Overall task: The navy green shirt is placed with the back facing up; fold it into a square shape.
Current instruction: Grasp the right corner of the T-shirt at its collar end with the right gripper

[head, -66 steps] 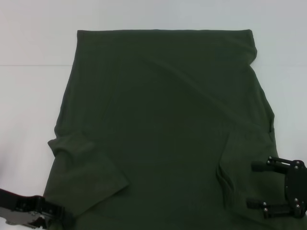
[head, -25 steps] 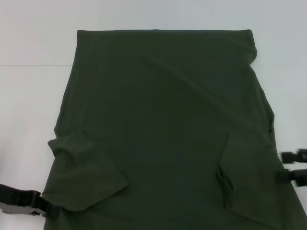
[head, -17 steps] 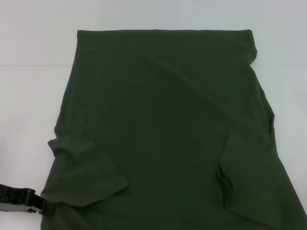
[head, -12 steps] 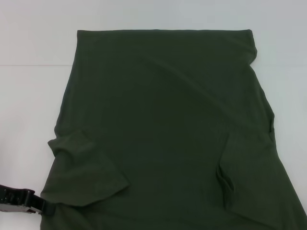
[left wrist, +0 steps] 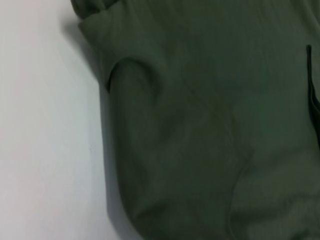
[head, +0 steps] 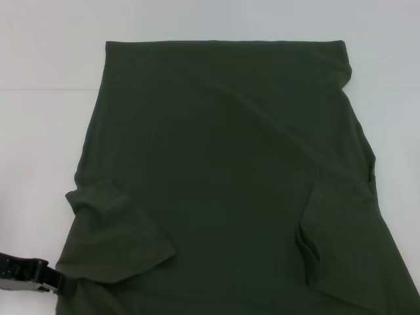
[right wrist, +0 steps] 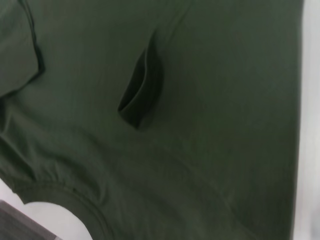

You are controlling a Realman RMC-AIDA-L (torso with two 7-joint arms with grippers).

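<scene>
Presently I see my left claw (head: 62,283) at the near left corner of the head view, its dark body touching the cloth's edge; it is clenched. Right of it, the navy green shirt (head: 223,170), a large dark olive short-sleeved cloth T-shirt, lies spread plain side up across the white table (head: 39,131), both sleeves folded inward over its body. My right claw is out of sight.

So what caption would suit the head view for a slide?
Green shirt lies back up on a white table, sleeves folded in, left gripper at its near left corner.
</scene>
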